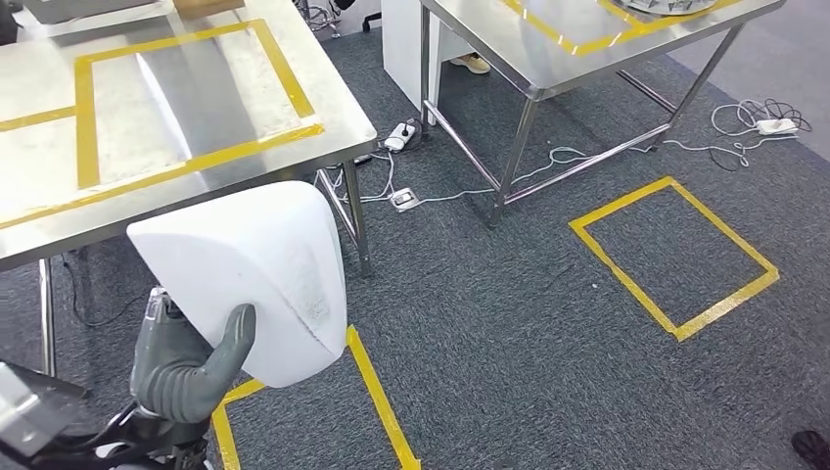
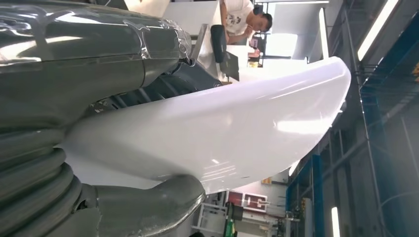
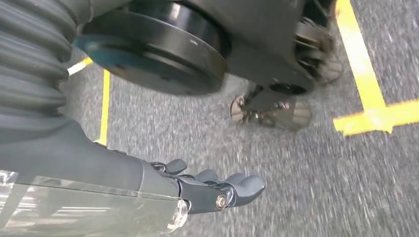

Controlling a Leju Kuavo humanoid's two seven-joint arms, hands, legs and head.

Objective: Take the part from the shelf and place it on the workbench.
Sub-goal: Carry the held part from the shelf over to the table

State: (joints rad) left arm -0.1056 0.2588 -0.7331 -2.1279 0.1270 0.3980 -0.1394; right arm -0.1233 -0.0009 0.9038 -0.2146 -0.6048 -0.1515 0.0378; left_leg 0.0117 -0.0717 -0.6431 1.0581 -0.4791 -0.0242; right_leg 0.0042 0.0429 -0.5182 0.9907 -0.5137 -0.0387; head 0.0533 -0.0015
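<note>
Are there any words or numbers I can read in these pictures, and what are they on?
None can be read.
White part in the left hand: plain, no label.
Workbench: only yellow tape lines.
Person's shirt: a dark print, too small and blurred to read.

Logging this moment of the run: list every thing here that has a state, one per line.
white part: held up off the floor, not yet on the workbench.
left robot hand: grips the white part from below, thumb across its face.
right robot hand: holds nothing, fingers stretched out over the carpet.
workbench: bare steel inside its yellow tape frame.
</note>
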